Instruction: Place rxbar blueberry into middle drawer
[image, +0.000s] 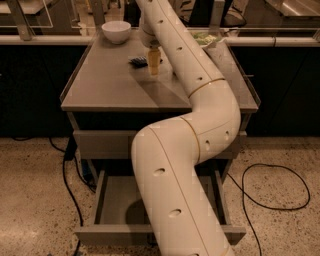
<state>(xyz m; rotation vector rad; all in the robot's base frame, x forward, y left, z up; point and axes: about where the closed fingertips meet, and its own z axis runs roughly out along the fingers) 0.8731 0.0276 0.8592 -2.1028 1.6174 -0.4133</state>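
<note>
Rxbar blueberry (138, 61): flat on the grey counter (110, 87), upper middle of frame, just left of claw; lettering unreadable.
Claw (153, 62): over counter; empty, open or closed cannot tell.
Room: speckled floor (35, 190).

My gripper (153, 63) hangs over the far half of the grey tabletop (107, 87). From it, a white bowl (116, 31) sits at ten o'clock by the back edge, something pale green (202, 38) at two o'clock. On the speckled floor (35, 200) a black cable (308, 194) loops at four o'clock.
</note>
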